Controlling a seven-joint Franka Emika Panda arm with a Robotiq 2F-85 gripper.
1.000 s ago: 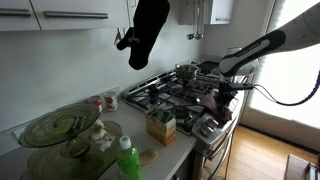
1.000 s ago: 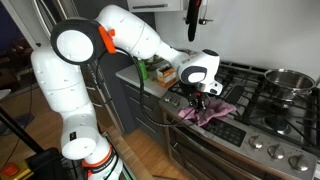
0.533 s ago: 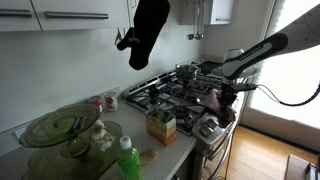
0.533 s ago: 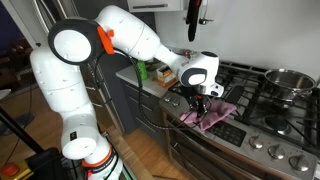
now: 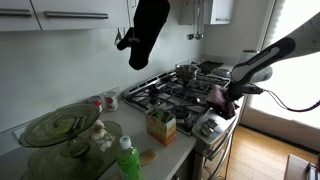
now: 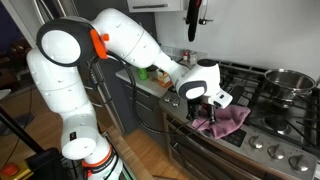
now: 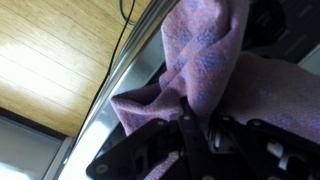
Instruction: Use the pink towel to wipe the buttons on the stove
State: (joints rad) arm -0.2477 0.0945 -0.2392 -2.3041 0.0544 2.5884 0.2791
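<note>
The pink towel (image 6: 228,121) hangs bunched from my gripper (image 6: 213,107) at the front edge of the stove (image 6: 270,110), and my gripper is shut on the towel. In an exterior view the towel (image 5: 218,97) sits at the stove's front corner under my gripper (image 5: 228,100). The wrist view shows the pink towel (image 7: 205,60) pinched between my dark fingers (image 7: 195,128), draped over the stove's metal edge. The stove buttons (image 6: 272,150) line the front panel to the right of the towel.
A steel pot (image 6: 288,80) sits on a back burner. On the counter are a juice carton (image 5: 160,126), a green bottle (image 5: 127,160), and glass cake stands (image 5: 60,128). A black oven mitt (image 5: 148,30) hangs above. Wooden floor (image 7: 60,50) lies below the stove front.
My gripper has moved along the stove front toward the buttons, carrying the towel, which is now bunched up and partly off the surface.
</note>
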